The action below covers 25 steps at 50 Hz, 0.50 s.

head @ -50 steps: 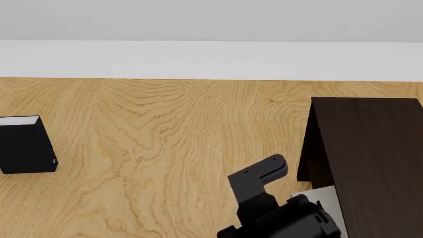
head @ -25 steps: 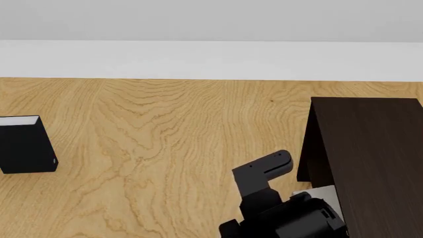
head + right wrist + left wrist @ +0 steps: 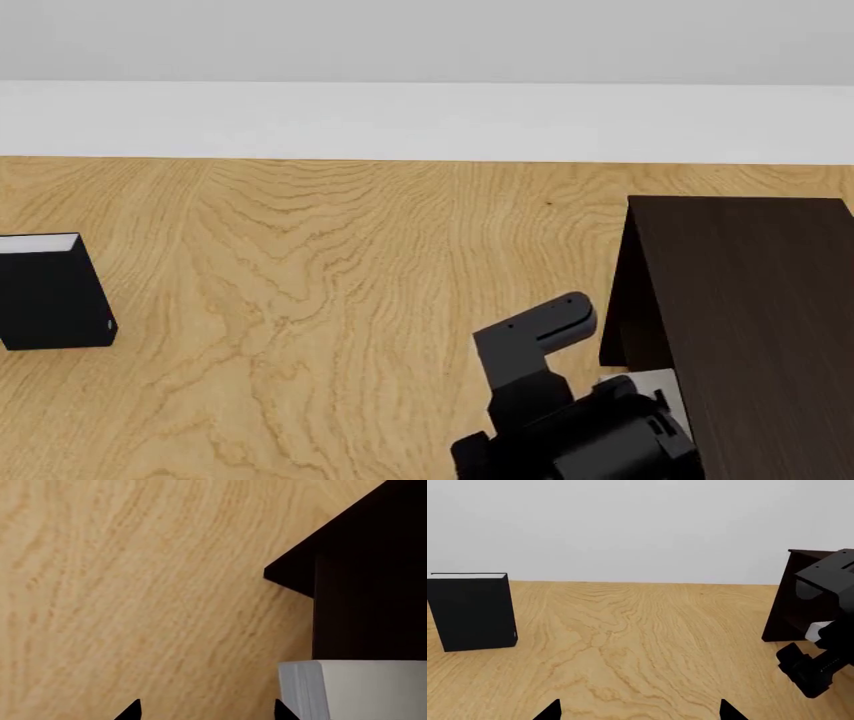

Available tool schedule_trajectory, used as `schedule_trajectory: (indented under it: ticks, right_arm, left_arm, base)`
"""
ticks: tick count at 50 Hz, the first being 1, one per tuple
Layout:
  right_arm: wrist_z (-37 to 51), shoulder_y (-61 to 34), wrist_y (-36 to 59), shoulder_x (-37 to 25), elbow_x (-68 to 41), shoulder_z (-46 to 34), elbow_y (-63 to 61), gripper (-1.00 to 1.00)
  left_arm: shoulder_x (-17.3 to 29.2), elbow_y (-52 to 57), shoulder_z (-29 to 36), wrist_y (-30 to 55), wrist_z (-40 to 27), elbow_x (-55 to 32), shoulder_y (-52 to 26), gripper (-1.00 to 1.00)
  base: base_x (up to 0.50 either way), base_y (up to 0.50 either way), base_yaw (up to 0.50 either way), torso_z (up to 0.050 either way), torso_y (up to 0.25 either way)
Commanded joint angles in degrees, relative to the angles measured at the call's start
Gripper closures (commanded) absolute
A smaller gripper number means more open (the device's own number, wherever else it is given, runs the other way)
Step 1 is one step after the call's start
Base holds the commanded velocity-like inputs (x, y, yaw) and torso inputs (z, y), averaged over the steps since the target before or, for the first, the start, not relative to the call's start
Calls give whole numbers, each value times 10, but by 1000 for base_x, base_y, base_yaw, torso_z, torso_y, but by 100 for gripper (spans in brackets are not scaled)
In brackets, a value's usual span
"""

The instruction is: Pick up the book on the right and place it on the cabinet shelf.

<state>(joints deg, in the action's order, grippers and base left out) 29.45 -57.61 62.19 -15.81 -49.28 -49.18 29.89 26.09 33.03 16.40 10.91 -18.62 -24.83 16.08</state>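
- Down at the lower right of the head view, the light grey book (image 3: 650,385) shows only as a pale sliver, tucked just beside the open side of the dark brown cabinet (image 3: 747,300) and mostly hidden by the right arm (image 3: 574,430); that the arm hangs over it suggests it is pushing the book into the cabinet.
- Seen from the right wrist view, the book's (image 3: 360,690) white page edges and pale cover fill the lower right corner, and the right gripper (image 3: 203,711) shows only two dark fingertips at the bottom edge, spread apart with bare wood between them, so it holds nothing; the book sits beside one tip, not between them.
- Likely the gripper stays open and goes on pushing the book further into the cabinet.
- No shelf board is visible; the cabinet interior reads as plain dark.
- At the left edge, the black book (image 3: 54,292) stands upright on the wooden table (image 3: 334,280), well apart.
- Idle, the left gripper (image 3: 640,711) is spread wide and empty.
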Motion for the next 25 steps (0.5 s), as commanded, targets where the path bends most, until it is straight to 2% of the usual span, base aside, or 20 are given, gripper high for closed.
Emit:
schedule_trajectory:
  ticks: [1, 25]
  right_arm:
    - [46, -1, 10, -18, 78, -12, 21, -100]
    - [34, 2, -8, -27, 78, -8, 43, -100]
  left_arm:
    - [-2, 2, -3, -5, 3, -1, 1, -100]
    - [3, 7, 1, -2, -3, -4, 0, -100]
  base:
    - [0, 0, -7, 0, 0]
    - [0, -1, -3, 0, 0]
